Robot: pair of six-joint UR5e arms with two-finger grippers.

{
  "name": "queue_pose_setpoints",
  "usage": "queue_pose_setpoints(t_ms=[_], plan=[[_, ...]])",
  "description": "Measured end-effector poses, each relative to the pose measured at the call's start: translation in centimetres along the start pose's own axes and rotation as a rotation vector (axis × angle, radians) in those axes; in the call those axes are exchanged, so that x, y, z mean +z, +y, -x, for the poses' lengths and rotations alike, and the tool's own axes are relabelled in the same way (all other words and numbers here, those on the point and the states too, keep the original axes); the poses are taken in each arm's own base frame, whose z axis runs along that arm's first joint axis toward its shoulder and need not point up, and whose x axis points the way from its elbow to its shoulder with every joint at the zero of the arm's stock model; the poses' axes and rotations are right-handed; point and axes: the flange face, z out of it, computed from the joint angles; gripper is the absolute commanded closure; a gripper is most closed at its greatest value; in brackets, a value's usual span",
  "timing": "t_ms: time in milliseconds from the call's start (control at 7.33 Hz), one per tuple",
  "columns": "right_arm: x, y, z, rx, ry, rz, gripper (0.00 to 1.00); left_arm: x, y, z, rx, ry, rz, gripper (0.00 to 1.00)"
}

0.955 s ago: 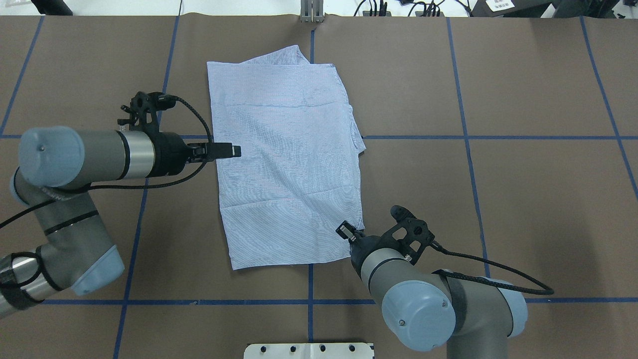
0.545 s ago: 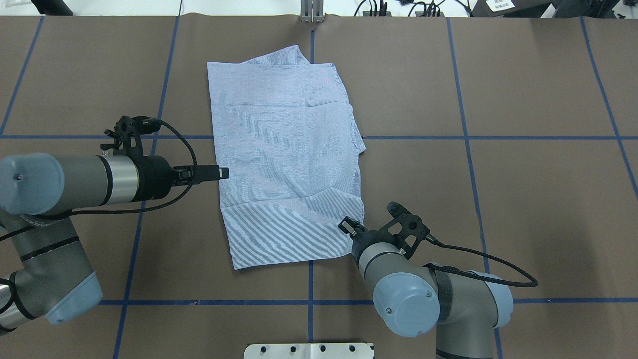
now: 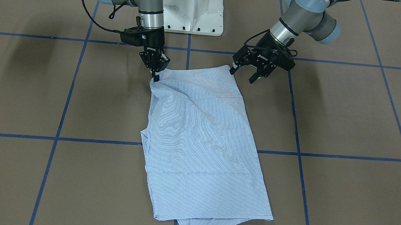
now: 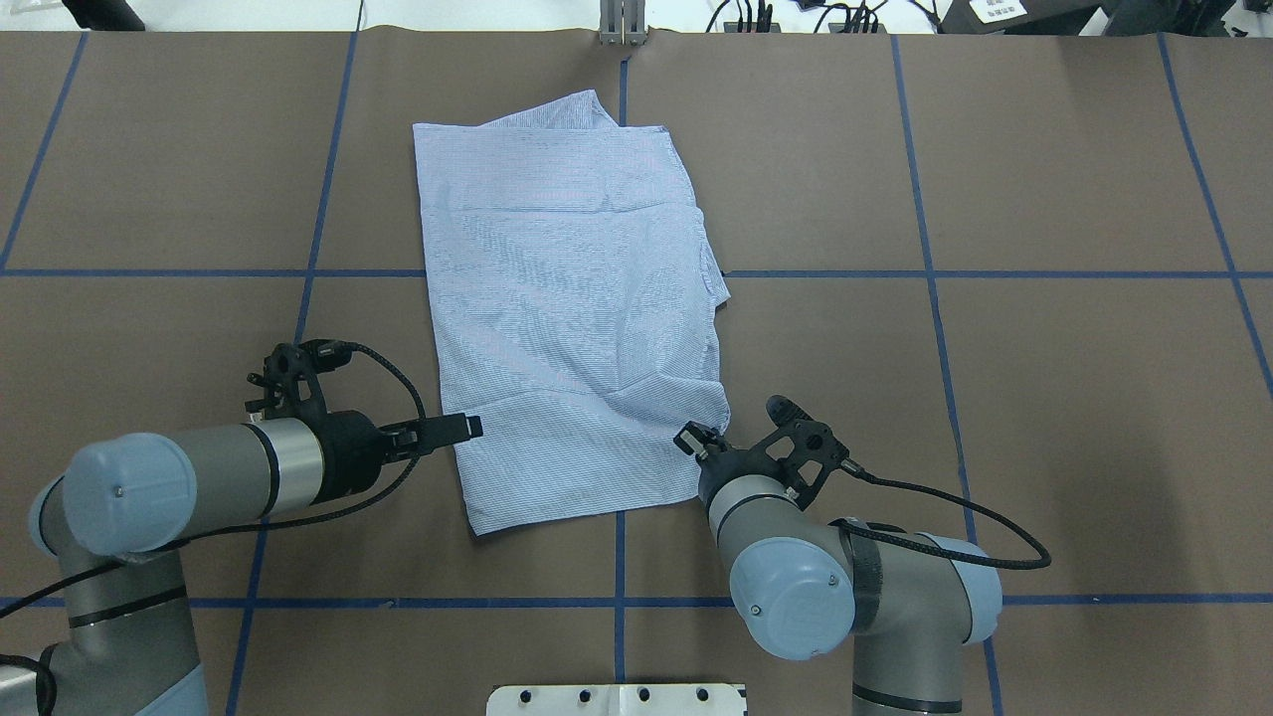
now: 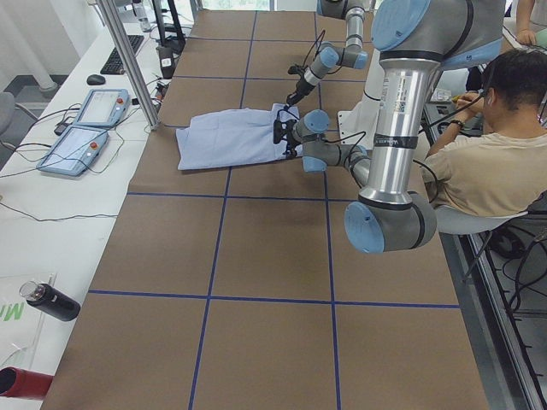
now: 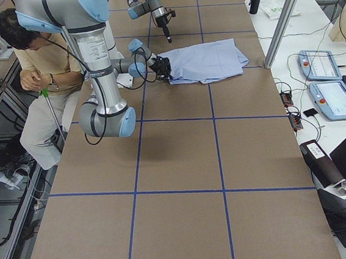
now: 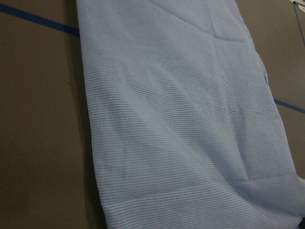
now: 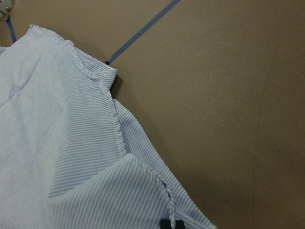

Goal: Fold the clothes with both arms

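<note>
Wrist view's bottom edge crops the right fingers (image 8: 165, 223) on the shirt (image 8: 62, 152)

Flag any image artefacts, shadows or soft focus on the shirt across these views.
Overhead exterior: moiré ripples with pinkish tints run across the shirt. Exterior front-facing: the same rippling, plus soft arm shadows on the table. Left wrist and right wrist: the stripes resolve cleanly, with even light and no glare.

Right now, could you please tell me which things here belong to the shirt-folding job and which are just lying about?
Job in hand:
shirt
left gripper, open at one corner
right gripper, pinching another corner

Lying about:
white stand
dark bottle
control pad
</note>
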Motion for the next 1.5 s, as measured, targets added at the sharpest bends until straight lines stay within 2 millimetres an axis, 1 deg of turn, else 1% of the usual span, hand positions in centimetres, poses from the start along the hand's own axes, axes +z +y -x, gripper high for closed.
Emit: queue_pose_setpoints(t_ms=[136,273,409,545,955,1227,1364,1500], plan=[[-0.2,0.2,0.4,0.003,-0.006,0.003,1.00,0.8,1.9,-0.1,-0.034,-0.025,-0.003,0.11],[-0.3,0.2,0.6,0.004,-0.009,0.004,1.00,1.4,3.2,-0.2,-0.057,-0.043,-0.005,0.29],[-0.4,0.3,0.7,0.006,-0.011,0.007,1.00,1.8,4.3,-0.4,-0.077,-0.049,-0.003,0.44],[-0.5,0.4,0.8,0.007,-0.013,0.009,1.00,2.2,5.0,-0.8,-0.096,-0.052,0.002,0.44],[-0.7,0.4,0.8,0.008,-0.015,0.011,1.00,3.2,6.5,-2.9,-0.108,-0.075,0.020,0.43],[-0.7,0.4,0.8,0.008,-0.016,0.011,1.00,2.9,6.4,-3.1,-0.107,-0.080,0.021,0.43],[-0.7,0.4,0.8,0.009,-0.016,0.011,1.00,2.8,6.4,-3.1,-0.099,-0.102,0.022,0.43],[-0.7,0.4,0.8,0.008,-0.016,0.011,1.00,2.6,6.6,-3.7,-0.085,-0.158,0.031,0.43]])
